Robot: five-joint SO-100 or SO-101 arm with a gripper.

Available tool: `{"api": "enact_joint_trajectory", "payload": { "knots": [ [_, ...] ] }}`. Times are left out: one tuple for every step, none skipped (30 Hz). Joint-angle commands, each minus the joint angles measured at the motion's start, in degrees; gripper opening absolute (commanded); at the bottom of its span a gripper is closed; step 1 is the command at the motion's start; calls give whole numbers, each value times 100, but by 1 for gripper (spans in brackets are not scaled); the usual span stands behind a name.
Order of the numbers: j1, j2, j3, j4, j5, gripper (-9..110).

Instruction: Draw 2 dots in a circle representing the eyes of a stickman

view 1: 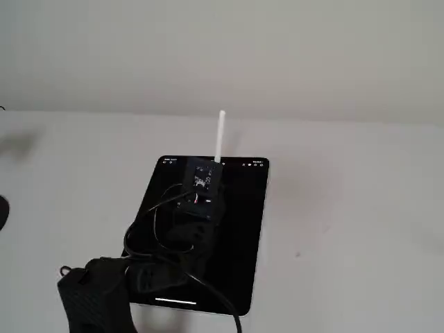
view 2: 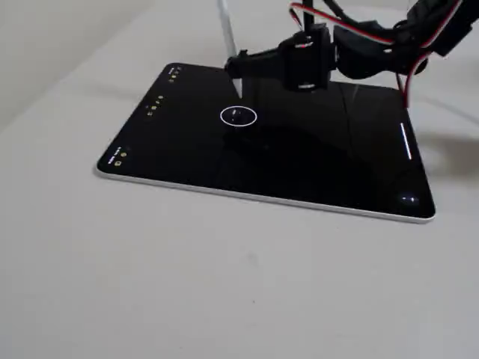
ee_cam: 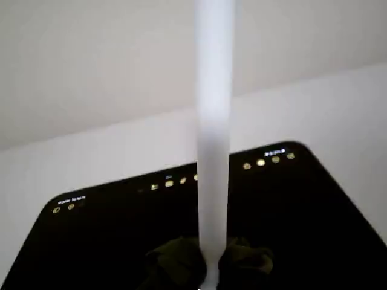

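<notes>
A black tablet (view 2: 314, 164) lies flat on the table. A thin white circle (view 2: 239, 116) is drawn near the screen's middle. I see one faint speck (view 2: 236, 114) inside it; I cannot make out two separate dots. My gripper (view 2: 238, 66) is shut on a white stylus (view 2: 227, 30), held steeply with its lower end just behind the circle. I cannot tell if the tip touches the screen. In the wrist view the stylus (ee_cam: 213, 133) runs up from the gripper (ee_cam: 208, 269). In a fixed view (view 1: 220, 135) the arm hides the circle.
Small icons (view 2: 155, 107) line the tablet's left edge in a fixed view, and a white bar (view 2: 406, 140) marks its right edge. The arm's red and black cables (view 2: 359, 30) hang over the tablet. The pale table (view 2: 224, 284) surrounds the tablet.
</notes>
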Motion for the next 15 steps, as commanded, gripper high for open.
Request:
{"api": "enact_joint_trajectory", "payload": {
  "knots": [
    [-132,26,18,-237,-114,0],
    [-132,-9,18,-255,-149,0],
    [-132,-44,18,-290,-193,0],
    [-132,-79,18,-334,-237,0],
    [-132,-114,18,-352,-272,0],
    [-132,-132,18,-369,-299,0],
    [-132,-149,18,-387,-316,0],
    [-132,-149,18,-404,-334,0],
    [-123,-158,18,-404,-343,0],
    [-114,-158,9,-404,-343,0],
    [-105,-158,0,-404,-343,0],
    [-97,-158,-9,-404,-343,0],
    [-88,-158,-9,-396,-343,0],
    [-88,-167,-9,-387,-343,0],
    [-97,-167,0,-404,-343,0]
  ]
}}
